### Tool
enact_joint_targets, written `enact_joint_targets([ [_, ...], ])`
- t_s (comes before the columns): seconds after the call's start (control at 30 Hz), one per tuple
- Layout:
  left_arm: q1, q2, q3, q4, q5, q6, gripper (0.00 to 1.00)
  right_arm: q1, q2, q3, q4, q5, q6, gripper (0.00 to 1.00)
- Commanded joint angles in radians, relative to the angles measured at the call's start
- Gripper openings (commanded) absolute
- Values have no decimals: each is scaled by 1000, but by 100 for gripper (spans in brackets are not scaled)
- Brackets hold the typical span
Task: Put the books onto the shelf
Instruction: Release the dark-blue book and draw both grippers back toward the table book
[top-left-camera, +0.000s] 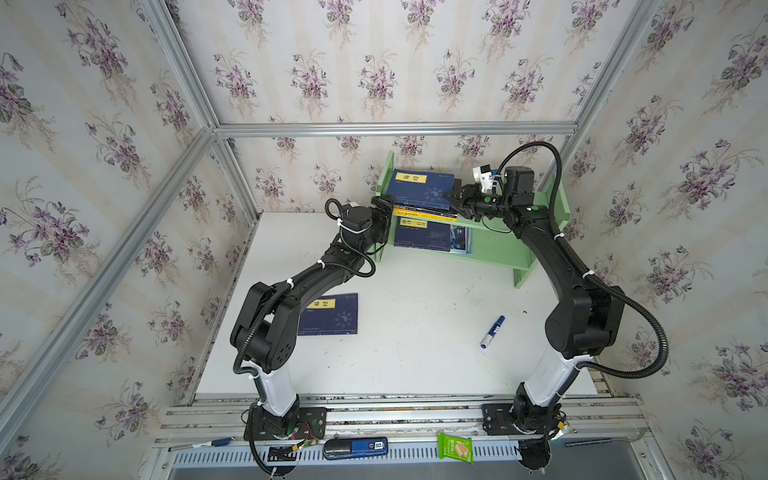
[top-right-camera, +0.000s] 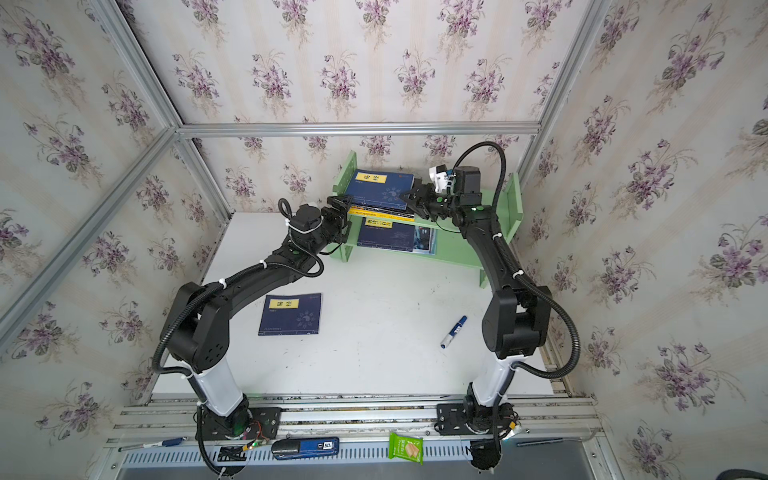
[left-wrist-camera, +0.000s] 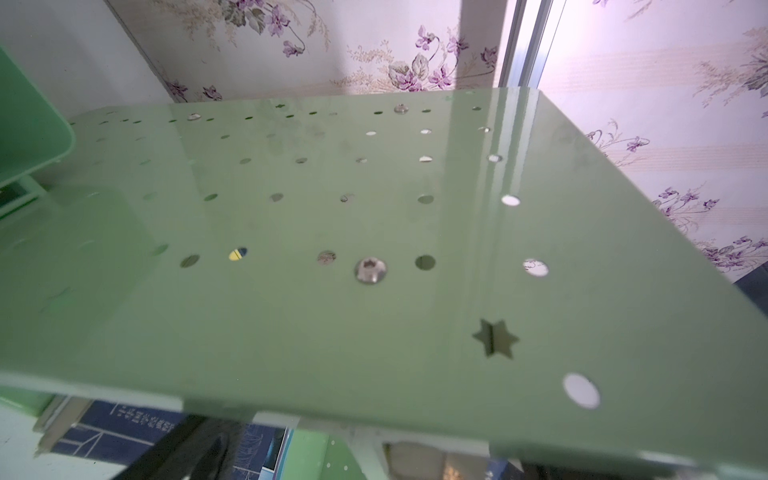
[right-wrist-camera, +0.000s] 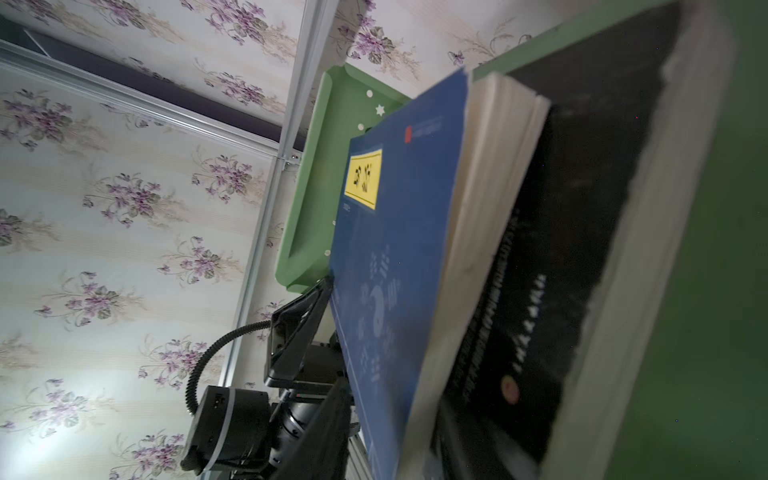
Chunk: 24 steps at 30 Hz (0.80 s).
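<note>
Both top views are read here from the front rail back. On the white, scuffed table (top-left-camera: 415, 365), one loose navy book (top-left-camera: 330, 313) lies flat, cover up, beside the left arm's elbow. It is not yet shelved. A marker pen (top-left-camera: 492, 331) lies well apart from it towards the right arm and is no part of the job.

Further back, the left gripper (top-left-camera: 384, 208) stands at the outer face of the side panel (left-wrist-camera: 374, 216) of the shelf (top-left-camera: 498, 251). Its jaws are spread wide and clasp nothing. In my judgement it is posted there to steady the shelf against a push from the opposite side. The right gripper (top-left-camera: 453, 199) is at the right-hand edge of the top navy book (top-left-camera: 422, 189) on the upper tier. Its jaws look slightly parted, but whether they pinch the cover I cannot tell.

Upper tier: the top navy book lies over a black book (right-wrist-camera: 582, 249) and a yellow book (top-left-camera: 424, 216), stacked flat with uneven edges. Lower tier: another navy book (top-left-camera: 419, 237) lies on a magazine (top-left-camera: 463, 241).

Materials: the books are thin soft-cover paperbacks with matte covers. Their cream page blocks show in the right wrist view. The shelf is glossy pale green sheet, punched with round holes and a star cut-out, and fixed with a bright screw.
</note>
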Motion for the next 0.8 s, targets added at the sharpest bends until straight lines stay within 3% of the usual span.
enact_joint_targets([
  [0.0,0,-6,-3,-44,-8,-10,99,0,-12,12,-95,73,-76,35],
  [0.27,-5,-14,2,-43,-1,-5,99,-2,-9,18,-104,82,-82,26],
  [0.47,-8,-31,9,-44,0,22,99,-1,-23,40,-162,146,-128,33],
  [0.77,-24,-60,50,-54,10,108,99,-2,-53,92,-219,196,-198,37],
])
